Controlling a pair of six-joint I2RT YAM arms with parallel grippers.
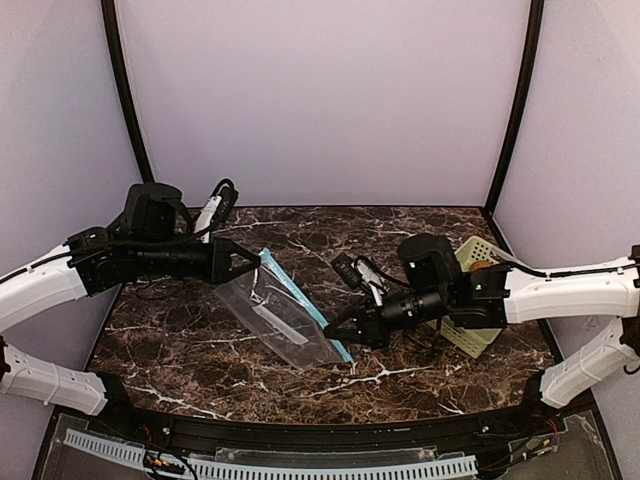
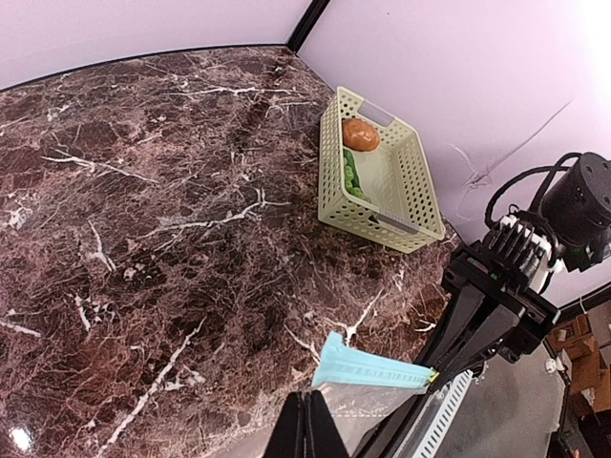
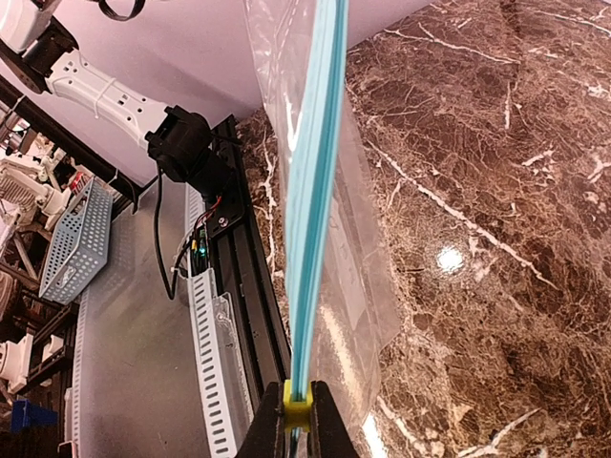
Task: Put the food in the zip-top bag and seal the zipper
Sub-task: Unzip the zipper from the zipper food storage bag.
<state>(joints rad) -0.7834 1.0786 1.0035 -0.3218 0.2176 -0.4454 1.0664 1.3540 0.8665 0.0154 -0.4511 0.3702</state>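
My right claw (image 3: pixel 297 422) is clamped on the zipper (image 3: pixel 315 191) at its yellow-tabbed end. My left claw (image 2: pixel 305 420) pinches the far corner of the zip-top bag (image 1: pixel 285 320), which hangs empty above the tabletop (image 1: pixel 200 360). The food (image 2: pixel 361 134) sits in the basket (image 2: pixel 410 191). Next, I reckon: part the zipper, then free one claw.

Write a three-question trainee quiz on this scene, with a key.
1. True or false: the brown-orange oval already lies inside the zip-top bag.
2. Which grippers pinch the zipper? A) left only B) right only C) both
3. Fill in: the green vegetable lies in the pale green ____.
Key: 1 false, it is in the basket. 2 C, the left gripper and the right gripper each hold one end. 3 basket.
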